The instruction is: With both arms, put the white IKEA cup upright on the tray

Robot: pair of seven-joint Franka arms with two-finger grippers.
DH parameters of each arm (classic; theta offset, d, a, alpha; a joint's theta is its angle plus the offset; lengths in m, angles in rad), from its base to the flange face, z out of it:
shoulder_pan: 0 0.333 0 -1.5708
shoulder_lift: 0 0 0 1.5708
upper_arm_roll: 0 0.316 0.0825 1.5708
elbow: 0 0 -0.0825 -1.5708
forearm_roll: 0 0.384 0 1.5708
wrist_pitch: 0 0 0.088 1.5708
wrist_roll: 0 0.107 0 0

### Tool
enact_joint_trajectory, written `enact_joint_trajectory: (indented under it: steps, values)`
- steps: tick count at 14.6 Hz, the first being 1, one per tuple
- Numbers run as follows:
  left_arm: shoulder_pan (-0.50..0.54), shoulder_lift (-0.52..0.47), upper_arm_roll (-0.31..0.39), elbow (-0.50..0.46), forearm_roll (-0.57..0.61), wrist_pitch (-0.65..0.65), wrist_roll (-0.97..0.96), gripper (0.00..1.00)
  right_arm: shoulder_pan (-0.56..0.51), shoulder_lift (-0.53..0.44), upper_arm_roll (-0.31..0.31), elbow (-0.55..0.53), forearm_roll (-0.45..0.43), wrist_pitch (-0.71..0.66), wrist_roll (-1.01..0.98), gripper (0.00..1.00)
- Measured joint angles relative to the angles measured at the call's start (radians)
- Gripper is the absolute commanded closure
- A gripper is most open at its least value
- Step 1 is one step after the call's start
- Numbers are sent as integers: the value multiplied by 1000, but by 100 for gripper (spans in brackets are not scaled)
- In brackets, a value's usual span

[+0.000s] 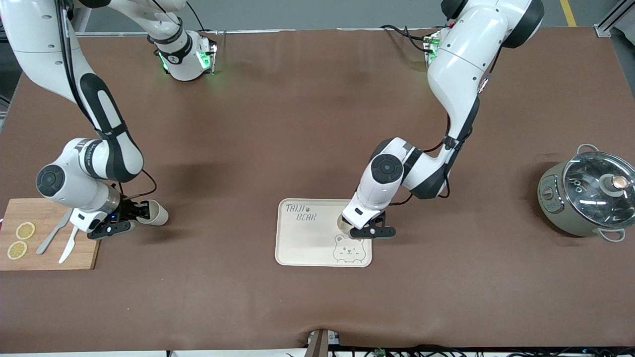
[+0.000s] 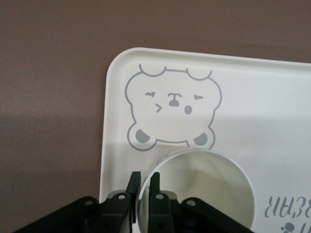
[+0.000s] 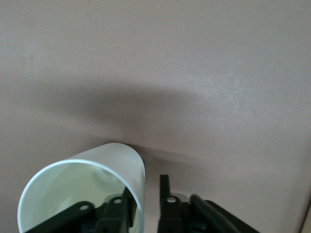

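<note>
A white cup (image 1: 344, 222) stands upright on the cream tray (image 1: 307, 243), beside the bear drawing, at the tray edge toward the left arm's end. My left gripper (image 1: 358, 230) is shut on its rim. In the left wrist view the gripper (image 2: 144, 180) has one finger inside and one outside the cup (image 2: 204, 194), over the tray (image 2: 272, 107). A second white cup (image 1: 157, 213) lies tilted on the table beside the cutting board. My right gripper (image 1: 143, 214) is open astride its rim. In the right wrist view the gripper (image 3: 147, 187) shows a gap beside the cup wall (image 3: 116, 160).
A wooden cutting board (image 1: 49, 260) holds two lemon slices (image 1: 21, 239), a white knife and a grey utensil at the right arm's end. A grey pot with a glass lid (image 1: 588, 196) stands at the left arm's end.
</note>
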Motion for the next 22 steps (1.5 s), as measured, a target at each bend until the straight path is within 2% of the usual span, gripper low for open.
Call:
enact_joint_trajectory:
  steps: [1, 2, 6, 9, 12, 16, 19, 22]
  values:
    - [0, 0, 0, 0, 1, 0, -3, 0, 1, 0, 0, 0, 0, 0, 0, 98]
    - [0, 0, 0, 0, 2, 0, -16, 0, 2, 0, 0, 0, 0, 0, 0, 100]
    - [0, 0, 0, 6, 3, -8, -63, 0, 3, -5, 2, 1, 3, -13, 0, 100]
    - [1, -14, 1, 21, 4, -72, -67, 0, 4, -5, 2, 6, 3, -30, 0, 100]
    - [2, -56, 1, 34, 4, -158, -69, 0, 21, -20, 7, 62, 14, -171, 67, 100]
    - [22, -146, 6, 41, 4, -294, -70, 0, 118, -92, 30, 146, 31, -361, 377, 100]
    - [81, -215, 5, 40, 4, -376, -14, 0, 242, -139, 43, 153, 75, -393, 681, 100]
    - [179, -259, 4, 40, -11, -386, 88, 0, 390, -144, 46, 201, 127, -372, 1000, 100]
